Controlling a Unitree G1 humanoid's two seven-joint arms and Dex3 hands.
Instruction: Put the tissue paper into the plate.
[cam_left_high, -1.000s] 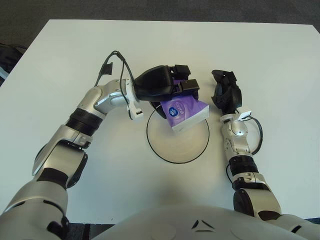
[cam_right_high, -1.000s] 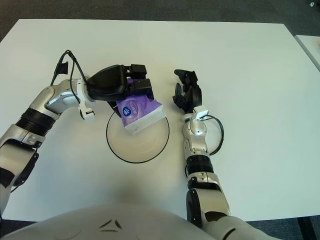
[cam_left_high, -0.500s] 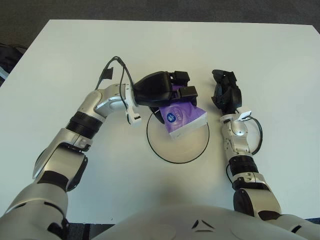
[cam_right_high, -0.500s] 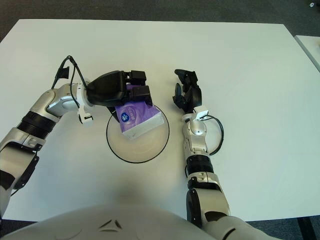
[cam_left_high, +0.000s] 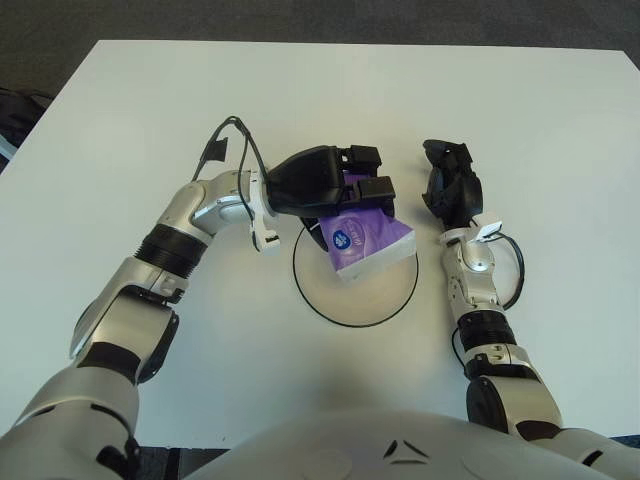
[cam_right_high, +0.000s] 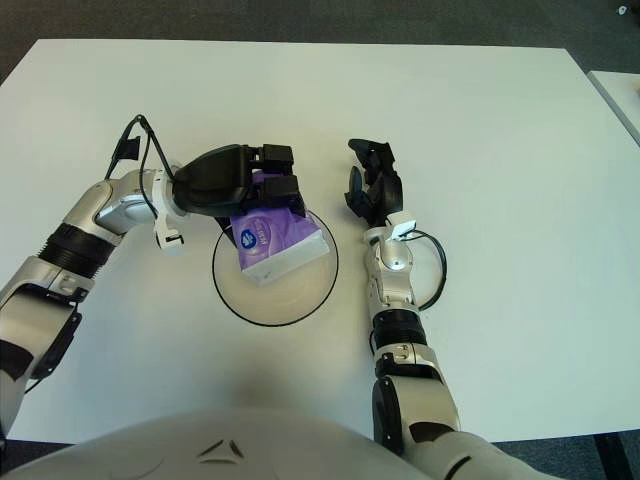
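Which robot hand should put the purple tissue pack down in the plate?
The left robot hand. It already grips the tissue pack right over the plate, so it probably only has to lower and let go. The right robot hand shows beside the plate's right edge, holding nothing.

Left hand gripping tissue pack over plate

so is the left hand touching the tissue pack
Touching. In the left eye view the left hand has its fingers wrapped over the top of the purple tissue pack, holding it at the plate.
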